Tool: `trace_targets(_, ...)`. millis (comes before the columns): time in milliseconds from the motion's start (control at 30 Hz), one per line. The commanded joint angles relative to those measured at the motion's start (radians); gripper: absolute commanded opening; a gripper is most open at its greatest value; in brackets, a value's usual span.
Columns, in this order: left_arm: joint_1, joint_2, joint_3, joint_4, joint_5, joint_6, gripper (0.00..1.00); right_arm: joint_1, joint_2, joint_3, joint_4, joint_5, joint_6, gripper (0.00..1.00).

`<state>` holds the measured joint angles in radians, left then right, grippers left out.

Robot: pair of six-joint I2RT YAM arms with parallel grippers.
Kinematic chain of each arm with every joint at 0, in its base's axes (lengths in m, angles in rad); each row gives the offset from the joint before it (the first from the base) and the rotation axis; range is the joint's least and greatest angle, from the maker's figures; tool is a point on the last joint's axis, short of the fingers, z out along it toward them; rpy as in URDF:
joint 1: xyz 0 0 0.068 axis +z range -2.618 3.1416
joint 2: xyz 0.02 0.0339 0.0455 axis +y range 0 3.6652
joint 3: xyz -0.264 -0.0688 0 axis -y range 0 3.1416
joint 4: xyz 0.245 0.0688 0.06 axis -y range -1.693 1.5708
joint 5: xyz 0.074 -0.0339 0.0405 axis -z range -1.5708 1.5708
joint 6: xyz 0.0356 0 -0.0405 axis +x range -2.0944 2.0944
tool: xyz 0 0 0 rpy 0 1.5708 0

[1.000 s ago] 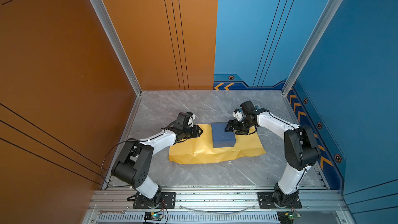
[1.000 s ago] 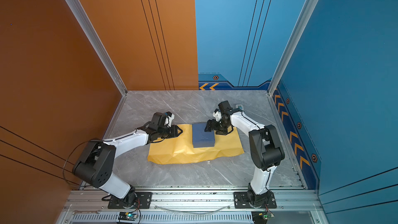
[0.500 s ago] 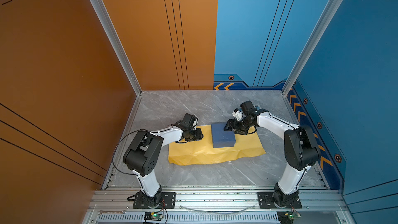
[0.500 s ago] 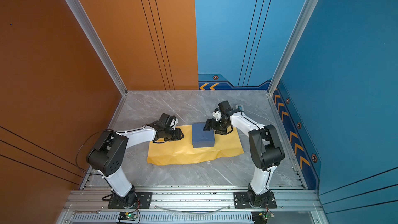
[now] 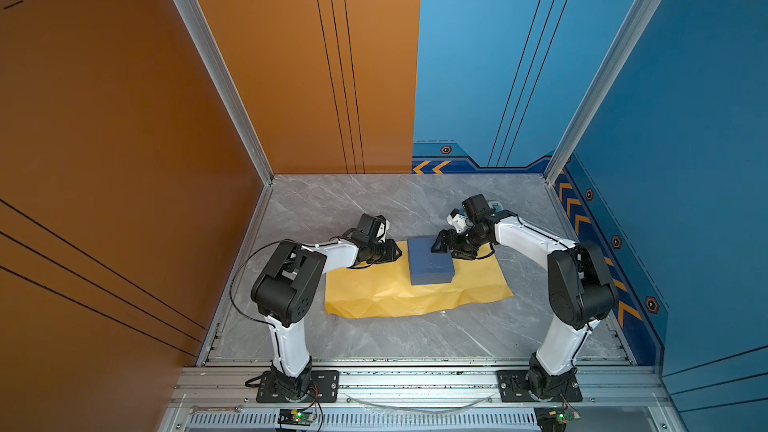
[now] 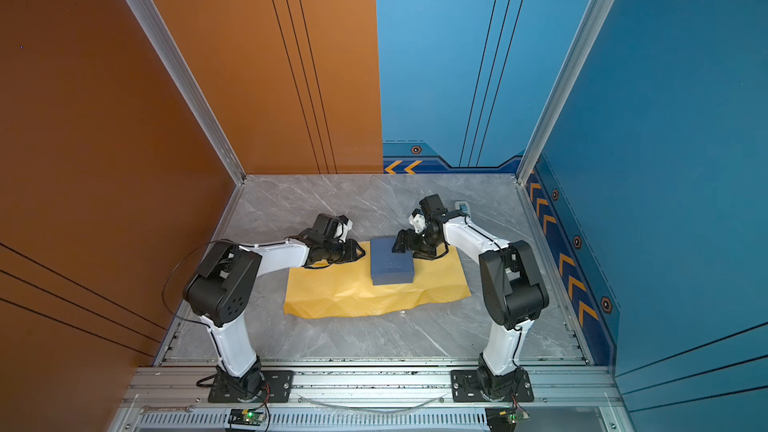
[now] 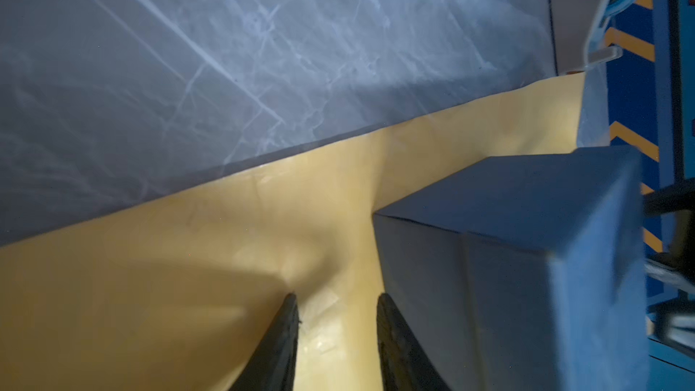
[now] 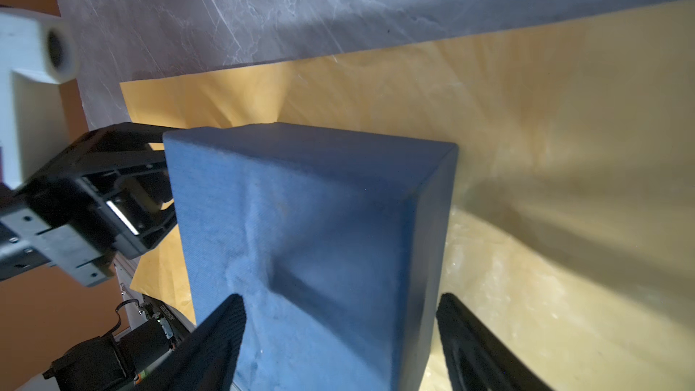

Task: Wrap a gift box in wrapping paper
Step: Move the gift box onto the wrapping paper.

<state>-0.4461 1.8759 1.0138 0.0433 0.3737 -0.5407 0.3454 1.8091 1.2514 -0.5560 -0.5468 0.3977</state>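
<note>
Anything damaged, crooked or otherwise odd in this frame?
The gift box shows a dented, creased patch in the right wrist view. The wrapping paper is crumpled along its near edge, and the box sits toward its far edge, off centre.

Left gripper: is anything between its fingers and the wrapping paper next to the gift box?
Nothing visible. In the left wrist view the left gripper is over bare wrapping paper, fingers apart; the gift box stands beside them, not in the way.
</note>
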Motion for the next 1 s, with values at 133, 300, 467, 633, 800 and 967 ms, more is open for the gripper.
trace_targets(133,-0.008,0.017,-0.025,-0.049,-0.045,0.009,0.37,0.019,0.018,0.002,0.008,-0.014,-0.053,0.71)
trace_targets(300,-0.008,0.009,-0.034,-0.069,-0.063,0.016,0.37,0.033,0.018,0.002,0.013,-0.028,-0.09,0.64)
trace_targets(467,-0.008,0.008,-0.037,-0.067,-0.071,0.013,0.37,0.051,0.014,-0.004,0.015,-0.042,-0.111,0.61)
trace_targets(633,-0.008,0.004,-0.039,-0.058,-0.072,0.013,0.37,0.066,0.011,-0.016,0.012,-0.044,-0.126,0.59)
trace_targets(800,0.005,-0.055,-0.024,-0.052,-0.078,0.035,0.44,0.036,-0.076,-0.043,0.065,-0.067,-0.068,0.76)
trace_targets(967,0.02,-0.133,0.088,-0.103,-0.062,0.127,0.54,-0.06,-0.204,-0.165,0.196,-0.068,0.093,0.76)
